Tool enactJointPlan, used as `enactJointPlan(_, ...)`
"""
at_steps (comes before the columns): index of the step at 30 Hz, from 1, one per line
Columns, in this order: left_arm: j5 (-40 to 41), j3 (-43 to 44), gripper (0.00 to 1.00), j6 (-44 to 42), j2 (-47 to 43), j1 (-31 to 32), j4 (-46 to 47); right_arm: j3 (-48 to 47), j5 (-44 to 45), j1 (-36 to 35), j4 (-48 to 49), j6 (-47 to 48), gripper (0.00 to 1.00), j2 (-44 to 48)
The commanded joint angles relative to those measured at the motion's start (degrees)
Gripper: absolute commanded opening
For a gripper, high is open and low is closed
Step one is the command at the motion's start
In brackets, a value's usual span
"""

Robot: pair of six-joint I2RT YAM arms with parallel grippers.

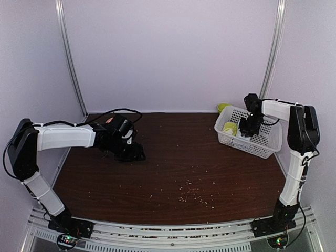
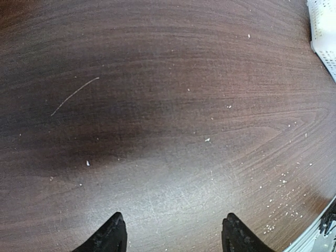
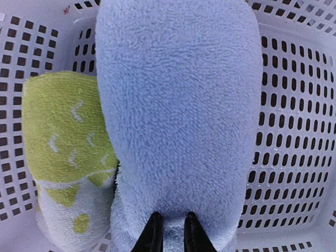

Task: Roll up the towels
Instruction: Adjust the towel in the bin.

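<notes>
At the far right of the counter (image 1: 173,157), the right end effector (image 3: 172,233) reaches down into a white perforated basket (image 3: 294,105). Its two dark fingers are drawn close together with a narrow strip of the pale blue towel (image 3: 178,105) pinched between them. That towel lies as a plump bundle along the middle of the basket. The lime-green and cream towel (image 3: 63,136) lies bunched just beside it on the left, touching its flank. Neither towel is spread out, so I judge the task to be near its end: the rolled blue towel is being put into the basket. The left end effector (image 2: 173,239) hovers low over bare wood on the left side of the counter, its fingers standing well apart with nothing between them. The next move calls for letting go of the blue towel and leaving it in the basket. After that comes the empty arm's withdrawal from the basket. Toward the middle of the counter, pale crumbs (image 1: 191,197) are scattered. The pinch takes only a small fold of thick, soft pile, so the cloth could slip or hang unevenly as it rises.
</notes>
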State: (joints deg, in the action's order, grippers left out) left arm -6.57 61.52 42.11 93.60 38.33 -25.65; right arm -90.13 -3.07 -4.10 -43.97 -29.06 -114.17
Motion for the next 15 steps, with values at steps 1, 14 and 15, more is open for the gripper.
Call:
enactJointPlan(1, 0.53, 0.60, 0.63, 0.13, -2.18, -0.36, -0.36, 3.02, -1.51, 0.23, 2.10, -0.96, 0.15, -1.08)
enactJointPlan(14, -0.78, 0.85, 0.63, -0.25, -0.80, -0.31, 0.16, -2.31, -0.91, 0.25, 0.34, -0.32, 0.46, 5.46)
enactJointPlan(15, -0.81, 1.15, 0.63, -0.42, -0.57, -0.35, -0.10, -4.47, 0.25, 0.30, -0.75, 0.14, 0.48, 4.94)
